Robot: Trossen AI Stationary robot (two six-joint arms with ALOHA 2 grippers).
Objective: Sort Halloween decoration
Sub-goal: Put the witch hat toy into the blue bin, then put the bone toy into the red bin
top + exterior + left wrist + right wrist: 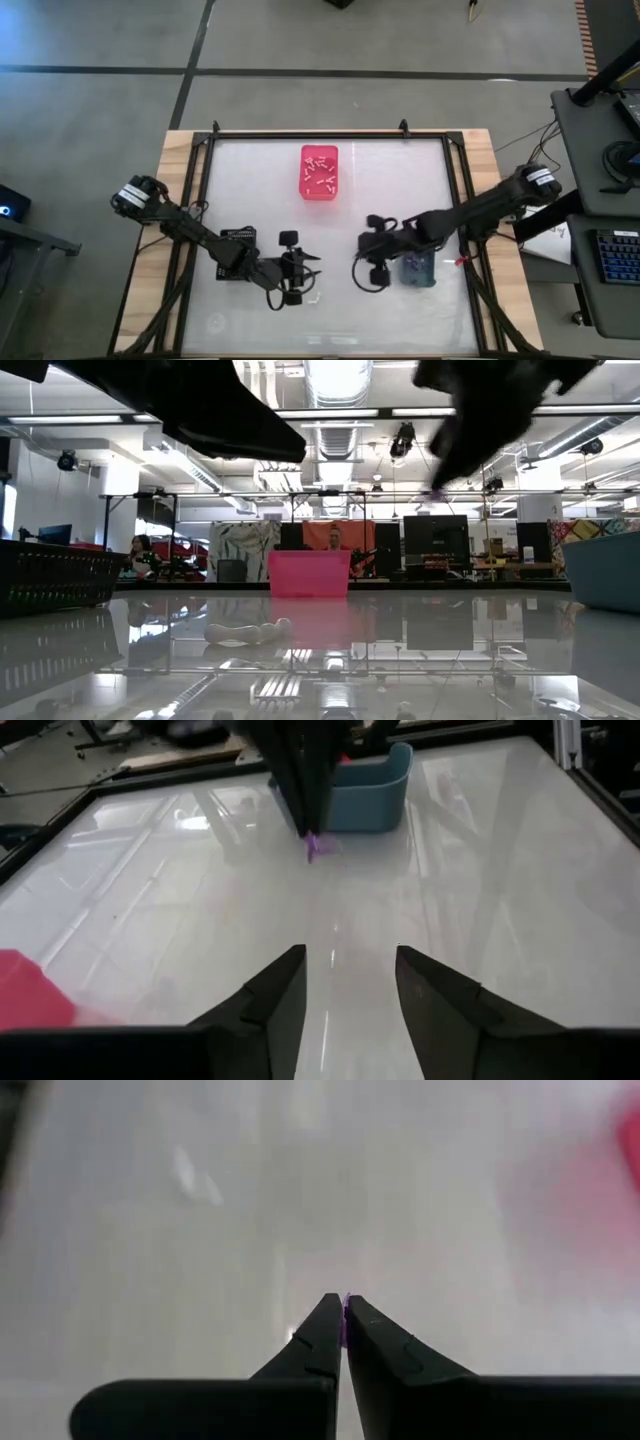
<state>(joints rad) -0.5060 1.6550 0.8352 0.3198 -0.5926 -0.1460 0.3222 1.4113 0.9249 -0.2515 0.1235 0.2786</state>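
A bright pink bin (pixel 319 172) at twelve o'clock on the glossy white table (pixel 250 190) holds white pieces (pixel 322 176), a grey-blue bin (pixel 418 269) sits at four o'clock, and a purple piece (pixel 313 846) shows between the dark right gripper's (pixel 344 1312) tips.

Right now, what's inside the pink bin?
The high view shows a scatter of small white pieces inside the pink bin, spread over its floor. No green or purple pieces are discernible there. In the low view the bin's wall hides the contents.
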